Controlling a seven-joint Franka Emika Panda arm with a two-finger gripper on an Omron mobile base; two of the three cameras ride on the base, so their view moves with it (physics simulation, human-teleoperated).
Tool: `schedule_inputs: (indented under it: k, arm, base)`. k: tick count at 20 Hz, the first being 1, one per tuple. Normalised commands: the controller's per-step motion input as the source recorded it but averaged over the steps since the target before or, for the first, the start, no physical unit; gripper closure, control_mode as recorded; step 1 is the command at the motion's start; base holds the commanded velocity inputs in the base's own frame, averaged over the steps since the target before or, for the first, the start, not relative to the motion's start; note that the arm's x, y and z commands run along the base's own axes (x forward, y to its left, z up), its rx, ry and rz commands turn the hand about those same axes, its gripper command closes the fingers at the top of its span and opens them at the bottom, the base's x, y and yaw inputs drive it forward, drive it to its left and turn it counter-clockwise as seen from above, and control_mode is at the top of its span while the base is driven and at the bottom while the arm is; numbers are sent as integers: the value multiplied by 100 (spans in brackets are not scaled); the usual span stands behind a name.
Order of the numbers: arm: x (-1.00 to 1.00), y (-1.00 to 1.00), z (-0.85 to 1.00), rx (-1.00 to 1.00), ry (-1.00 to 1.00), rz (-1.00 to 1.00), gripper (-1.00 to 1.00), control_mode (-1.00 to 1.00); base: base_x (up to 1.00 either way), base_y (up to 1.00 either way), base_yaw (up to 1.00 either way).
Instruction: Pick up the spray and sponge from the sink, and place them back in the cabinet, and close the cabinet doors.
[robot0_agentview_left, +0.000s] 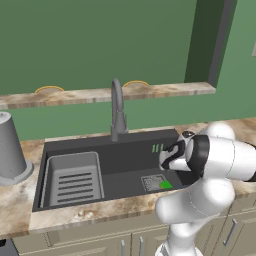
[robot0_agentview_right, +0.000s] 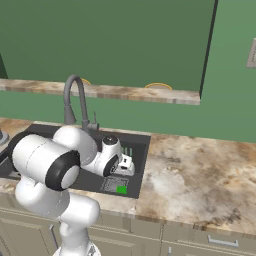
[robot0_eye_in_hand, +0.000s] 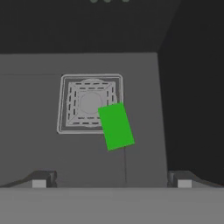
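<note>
Over the sink (robot0_agentview_left: 60, 145), the white arm's gripper (robot0_eye_in_hand: 111, 183) hangs with its jaws spread wide and nothing between them, its two finger tips (robot0_eye_in_hand: 40, 180) framing the basin floor below. Lying flat there is the sponge (robot0_eye_in_hand: 116, 126), green face up, one corner overlapping the square drain grate (robot0_eye_in_hand: 83, 101), near the basin's right wall; no lettering or label can be read on anything. A ribbed grey tray (robot0_agentview_left: 72, 177) sits in the basin's left part, well apart from the sponge. Behind the basin rises the curved grey faucet (robot0_agentview_left: 117, 110); a grey smooth container (robot0_agentview_left: 10, 150) stands on the marbled counter (robot0_agentview_right: 200, 170) at far left
</note>
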Motion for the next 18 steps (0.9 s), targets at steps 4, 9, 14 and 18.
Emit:
schedule_inputs:
  k: [4, 9, 14, 18]
  arm:
    - [10, 0, -14, 0, 0, 0, -100, -100]
    - [8, 0, -15, 0, 0, 0, -100, -100]
    - [8, 0, -15, 0, 0, 0, -100, -100]
    - [3, 0, -11, 0, 0, 0, -100, -100]
  base:
    - [0, 0, 0]
    - [0, 0, 0]
    - [0, 0, 0]
    - [0, 0, 0]
